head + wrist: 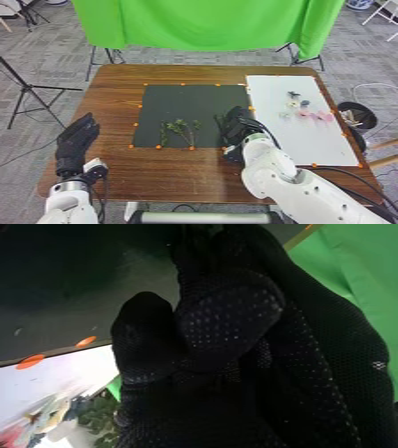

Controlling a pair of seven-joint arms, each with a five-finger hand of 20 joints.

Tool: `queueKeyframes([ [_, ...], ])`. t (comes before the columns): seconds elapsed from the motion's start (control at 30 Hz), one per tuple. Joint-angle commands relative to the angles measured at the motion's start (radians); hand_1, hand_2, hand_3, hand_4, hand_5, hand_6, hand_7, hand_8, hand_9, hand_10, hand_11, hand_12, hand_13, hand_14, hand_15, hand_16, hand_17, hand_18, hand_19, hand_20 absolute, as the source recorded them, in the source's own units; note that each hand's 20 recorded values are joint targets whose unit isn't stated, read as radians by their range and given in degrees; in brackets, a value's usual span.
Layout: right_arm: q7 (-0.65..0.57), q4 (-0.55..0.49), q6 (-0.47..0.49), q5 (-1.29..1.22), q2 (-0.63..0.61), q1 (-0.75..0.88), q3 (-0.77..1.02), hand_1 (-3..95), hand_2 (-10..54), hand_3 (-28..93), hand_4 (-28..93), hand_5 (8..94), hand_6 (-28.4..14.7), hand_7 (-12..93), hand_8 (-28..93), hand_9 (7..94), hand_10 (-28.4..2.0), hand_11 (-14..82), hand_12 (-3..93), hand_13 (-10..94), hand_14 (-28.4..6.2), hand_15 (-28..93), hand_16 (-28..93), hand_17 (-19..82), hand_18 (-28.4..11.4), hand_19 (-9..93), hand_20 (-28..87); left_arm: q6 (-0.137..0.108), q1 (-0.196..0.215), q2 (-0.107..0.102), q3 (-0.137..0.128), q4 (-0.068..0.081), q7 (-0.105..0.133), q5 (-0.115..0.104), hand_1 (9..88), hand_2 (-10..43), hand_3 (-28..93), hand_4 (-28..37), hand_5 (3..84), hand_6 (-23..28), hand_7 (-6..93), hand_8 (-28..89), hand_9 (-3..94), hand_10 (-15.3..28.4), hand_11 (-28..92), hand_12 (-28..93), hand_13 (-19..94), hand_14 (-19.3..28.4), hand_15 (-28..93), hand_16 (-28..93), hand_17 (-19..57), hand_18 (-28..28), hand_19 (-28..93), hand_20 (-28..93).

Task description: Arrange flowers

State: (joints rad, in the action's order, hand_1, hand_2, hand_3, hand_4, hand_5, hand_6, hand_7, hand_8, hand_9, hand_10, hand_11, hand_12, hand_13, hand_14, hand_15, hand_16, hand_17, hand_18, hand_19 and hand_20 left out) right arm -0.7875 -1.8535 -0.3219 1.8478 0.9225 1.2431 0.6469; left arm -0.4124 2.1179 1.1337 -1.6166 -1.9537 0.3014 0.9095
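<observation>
Set the greenery softly, beside the sprigs and not across them

The right hand [236,126] is low over the right side of the black mat [169,100]; whether it is closed on a stem I cannot tell, though a trace of green [214,228] shows just beyond the glove. The leafy sprigs [180,122] lie on the near part of that mat, left of the hand. The pink flowers [325,116] lie on the white board [311,145] to the right.

The step seems to be laying out greenery. If there is a stem in the hand, the way to do it well is to lower it flat, let go gently, then lift straight up — a sideways exit could sweep the thin stems askew. Blooms would best come after, set close to the leaves.

The left hand [77,139] is open and relaxed, left of the mat — well out of the way.
</observation>
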Motion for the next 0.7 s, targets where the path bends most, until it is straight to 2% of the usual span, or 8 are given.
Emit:
queueKeyframes([
  [0.03,-0.006,0.011,0.002,-0.014,-0.012,0.012,-0.012,56.0,-9.5,63,5,60.7,-5.2,57,13,92.0,-13.4,21.4,39.7,94,-0.5,53,28,75,-2.3,78,49,0.008,0.002,-0.002,0.000,-0.001,-0.004,0.007,39.2,-1.3,69,-17.0,46.3,2.5,17.5,-9,37.5,12.6,21,9,36,14.0,19,-3,20.1,11.6,10,25],
  [0.43,0.000,0.020,-0.007,-0.017,0.003,0.002,-0.019,54.6,-9.5,62,6,60.4,-5.3,55,13,91.0,-13.5,22.6,38.5,94,-1.0,51,29,75,-2.4,77,49,0.006,0.009,0.002,-0.004,-0.005,0.000,0.005,39.4,-1.5,69,-17.1,46.3,2.2,17.7,-9,37.6,12.6,21,9,36,14.0,19,-3,20.0,11.7,10,25],
  [0.7,0.007,0.013,0.002,-0.024,-0.002,0.007,-0.011,52.8,-9.5,60,6,60.3,-5.6,54,14,89.5,-13.9,26.8,34.6,94,-1.4,51,28,75,-2.6,77,49,0.005,0.005,0.000,-0.003,-0.003,-0.003,0.006,39.6,-1.4,69,-17.0,46.5,1.8,17.7,-9,37.6,12.6,21,9,36,14.0,19,-3,19.9,11.7,10,25],
])
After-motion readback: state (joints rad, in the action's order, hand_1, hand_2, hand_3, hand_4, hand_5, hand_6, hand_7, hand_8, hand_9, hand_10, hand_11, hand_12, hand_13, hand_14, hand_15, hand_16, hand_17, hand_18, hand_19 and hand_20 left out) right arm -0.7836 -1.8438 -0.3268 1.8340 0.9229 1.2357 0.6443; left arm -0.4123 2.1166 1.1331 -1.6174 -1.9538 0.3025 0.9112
